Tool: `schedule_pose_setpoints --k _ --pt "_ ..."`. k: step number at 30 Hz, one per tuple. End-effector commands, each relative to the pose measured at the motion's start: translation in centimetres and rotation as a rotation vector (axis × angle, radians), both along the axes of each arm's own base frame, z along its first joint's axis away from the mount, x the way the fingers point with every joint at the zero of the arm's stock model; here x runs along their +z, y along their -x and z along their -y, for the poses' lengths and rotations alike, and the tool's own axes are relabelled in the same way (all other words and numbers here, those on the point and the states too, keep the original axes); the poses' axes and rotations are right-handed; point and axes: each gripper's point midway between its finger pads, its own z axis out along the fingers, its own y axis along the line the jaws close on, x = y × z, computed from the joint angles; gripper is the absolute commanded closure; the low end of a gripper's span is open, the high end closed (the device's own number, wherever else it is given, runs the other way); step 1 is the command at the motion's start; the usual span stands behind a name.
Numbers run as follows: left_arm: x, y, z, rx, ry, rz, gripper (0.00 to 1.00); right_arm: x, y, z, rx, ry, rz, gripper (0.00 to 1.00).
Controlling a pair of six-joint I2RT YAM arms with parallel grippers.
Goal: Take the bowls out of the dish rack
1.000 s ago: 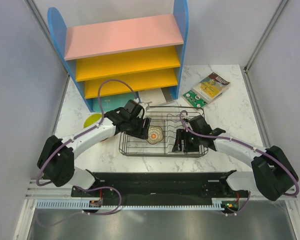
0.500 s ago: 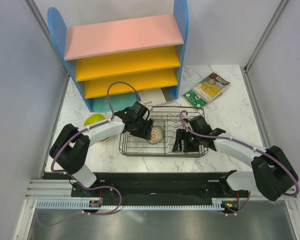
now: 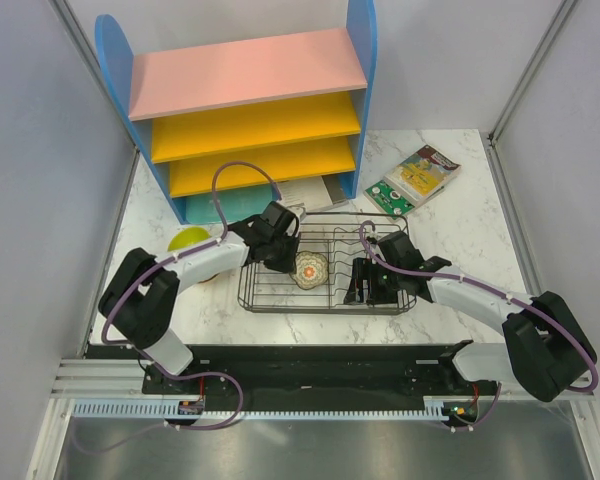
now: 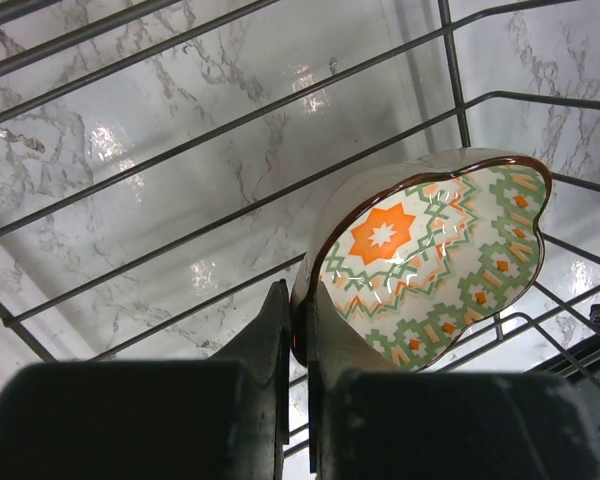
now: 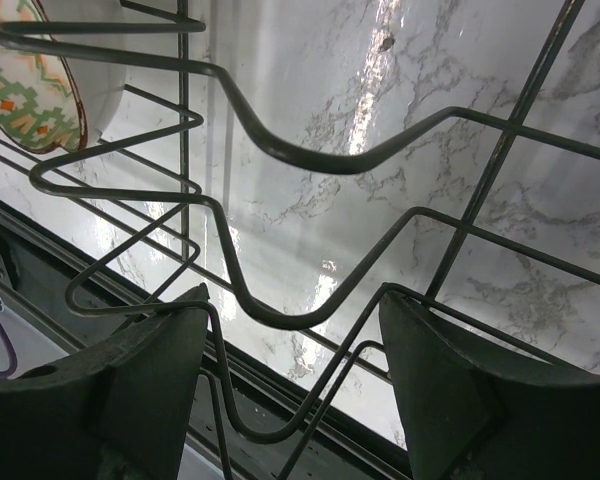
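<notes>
Left fingers (image 4: 283,335) pinch the patterned bowl (image 4: 430,260) by its rim; it stands on edge in the dish rack (image 3: 325,308), mid-bench (image 3: 460,230). Best lift straight up, clearing the wires (image 4: 180,250). Right fingers (image 3: 363,284) gape wide, holding nothing.

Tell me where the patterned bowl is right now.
In the top view the patterned bowl stands on edge in the dish rack, just left of its middle, its rim pinched by the left fingers.
</notes>
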Motion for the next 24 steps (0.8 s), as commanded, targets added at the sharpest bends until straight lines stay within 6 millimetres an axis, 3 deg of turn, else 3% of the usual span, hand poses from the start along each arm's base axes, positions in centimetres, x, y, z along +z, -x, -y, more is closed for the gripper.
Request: schedule_pose_setpoints --k 1,6,12,18,19,22,24 --pt "3.0 -0.3 -0.2 0.021 0.04 0.072 0.98 -0.2 -0.8 0.4 -0.01 0.022 0.035 0.23" --pt "7.9 -1.5 -1.7 0.082 0.053 0.225 0.98 -0.4 -0.8 0.4 -0.009 0.024 0.03 0.23" --pt "11.5 -2.2 -3.7 0.144 0.1 0.26 0.98 -0.3 -0.8 0.4 -0.006 0.025 0.031 0.23" --pt "14.4 -3.4 -12.1 0.433 0.055 0.312 0.98 -0.5 -0.7 0.5 -0.003 0.029 0.031 0.23" --pt "15.0 -3.6 -14.8 0.521 0.065 0.332 0.98 -0.7 -0.6 0.5 -0.002 0.031 0.025 0.23" --pt "15.1 -3.3 -20.0 0.674 0.015 0.359 0.98 -1.2 -0.3 0.4 -0.002 0.027 0.006 0.23" --pt "15.8 -2.8 -21.8 0.721 -0.003 0.385 0.98 -1.1 -0.4 0.2 -0.006 0.016 0.009 0.23"
